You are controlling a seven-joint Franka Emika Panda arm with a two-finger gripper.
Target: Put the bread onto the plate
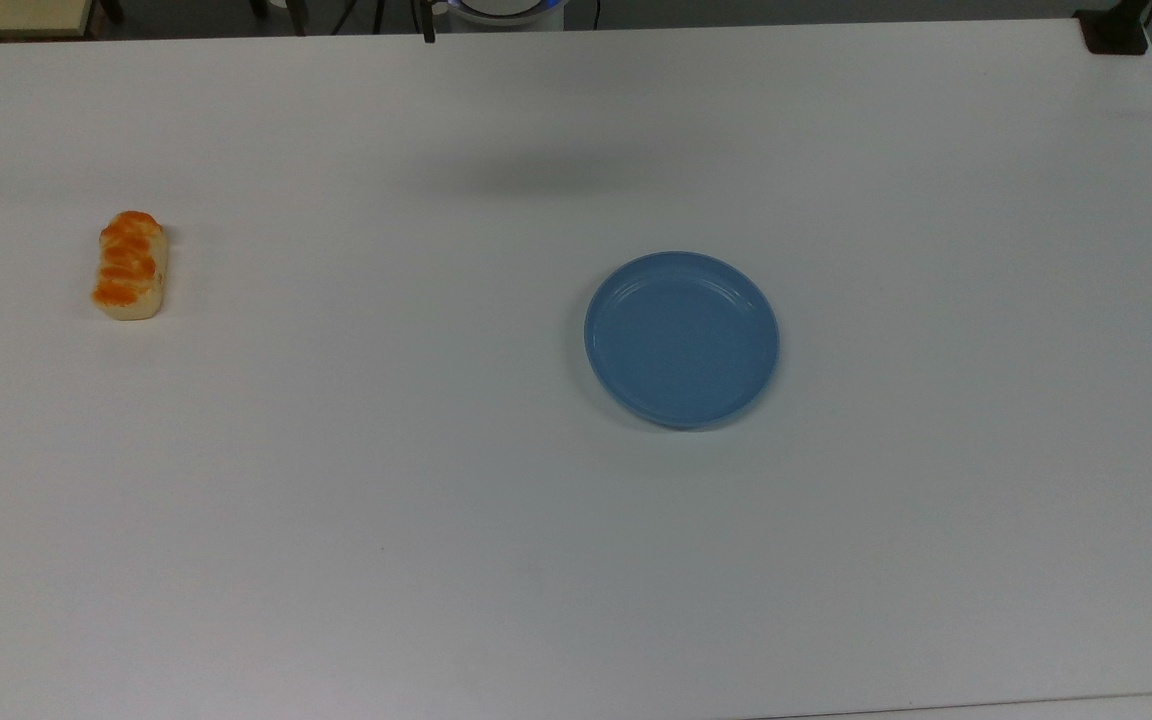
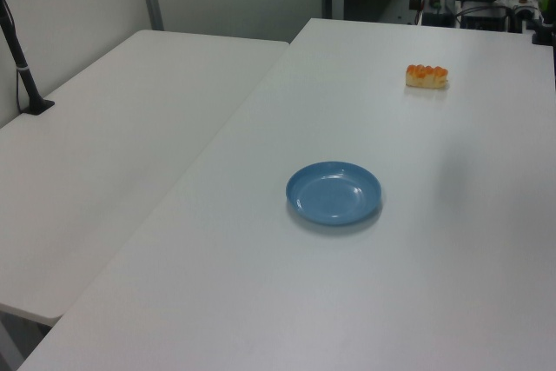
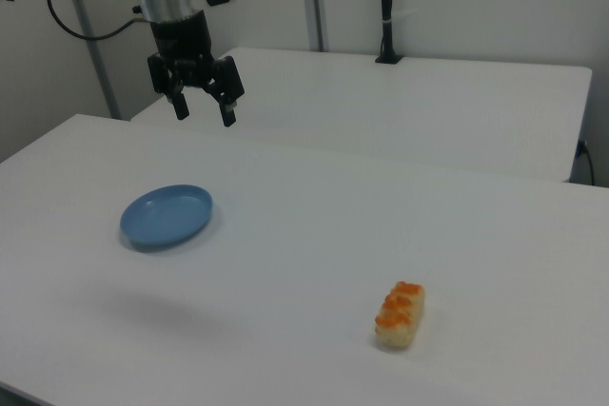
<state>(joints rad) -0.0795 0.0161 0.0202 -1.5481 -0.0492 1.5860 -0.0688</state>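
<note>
orange-glazed beige bread (image 1: 130,266), plain blue plate (image 1: 681,339)

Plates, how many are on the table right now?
1. The blue plate sits near the table's middle, nothing on it, well apart from the bread at the top view's left.
</note>
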